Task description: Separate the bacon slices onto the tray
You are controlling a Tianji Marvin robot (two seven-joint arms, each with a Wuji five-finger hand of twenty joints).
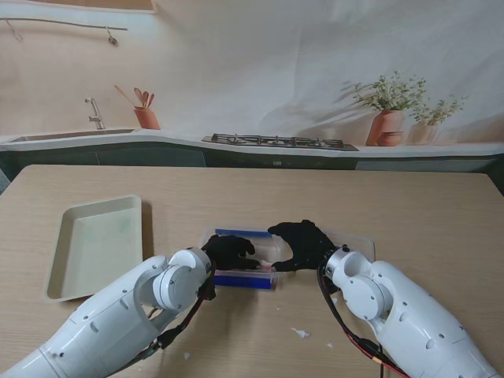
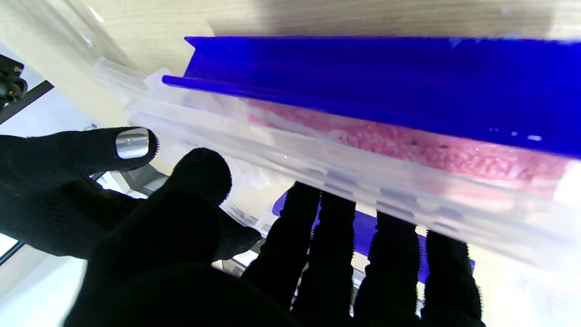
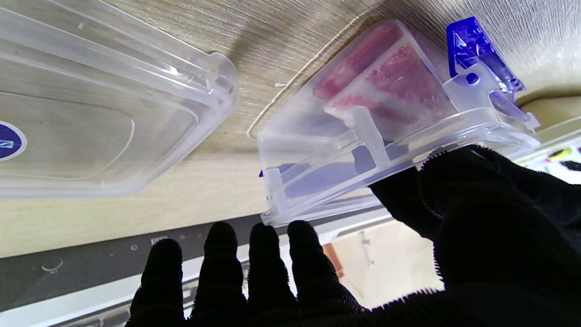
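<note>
In the stand view, the left robot hand (image 1: pixel 231 252) and right robot hand (image 1: pixel 303 244) cover most of the clear container (image 1: pixel 272 277); the bacon (image 1: pixel 266 253) inside shows only as a small pale patch, slice count indeterminable. Whether either hand grips the container cannot be confirmed. In the right wrist view, the detached lid (image 3: pixel 104 100) is cut off at the frame edge. In the left wrist view, the container wall is blurred. White specks on the desk (image 1: pixel 299 332) are too small to identify.
</note>
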